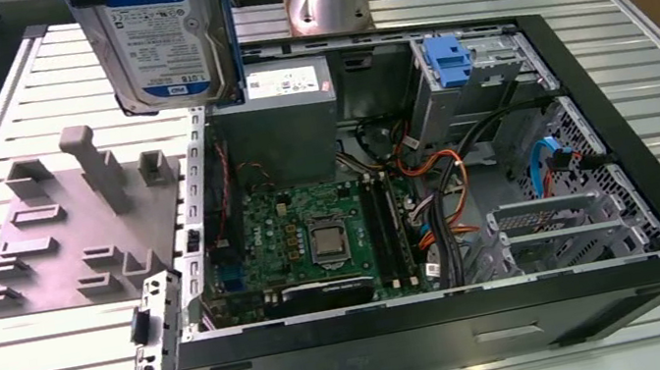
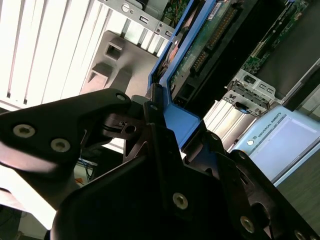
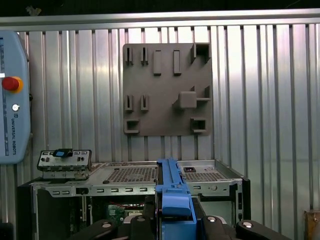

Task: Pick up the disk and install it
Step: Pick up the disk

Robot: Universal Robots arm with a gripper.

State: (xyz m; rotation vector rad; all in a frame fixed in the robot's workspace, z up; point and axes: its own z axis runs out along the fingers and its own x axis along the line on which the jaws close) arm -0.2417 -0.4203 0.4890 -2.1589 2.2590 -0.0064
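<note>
Black fingers (image 2: 75,125) of the gripper (image 2: 165,125) are closest to the lens in the second wrist view. They pinch the blue frame of the disk (image 2: 192,60) from both sides. This view shows the disk's green underside and its plug end. In the first wrist view the gripper (image 3: 175,225) holds the disk (image 3: 172,195) edge-on, so it looks like a thin blue strip. The exterior view shows the flat silver face of the disk (image 1: 160,33) with its blue-and-white label. There the disk hangs upright, high in the air, on the exterior view's left. It touches nothing below it. Under it, as seen from outside, are the grey holder plate (image 1: 60,238) and the left wall of the open computer case (image 1: 458,324). Both rest side by side on the metal slat table (image 1: 52,358). Inside the case are a green board (image 1: 312,238) and coloured wires. The first wrist view also shows a light-blue control tablet (image 3: 12,100) with a red button lying on the table.
</note>
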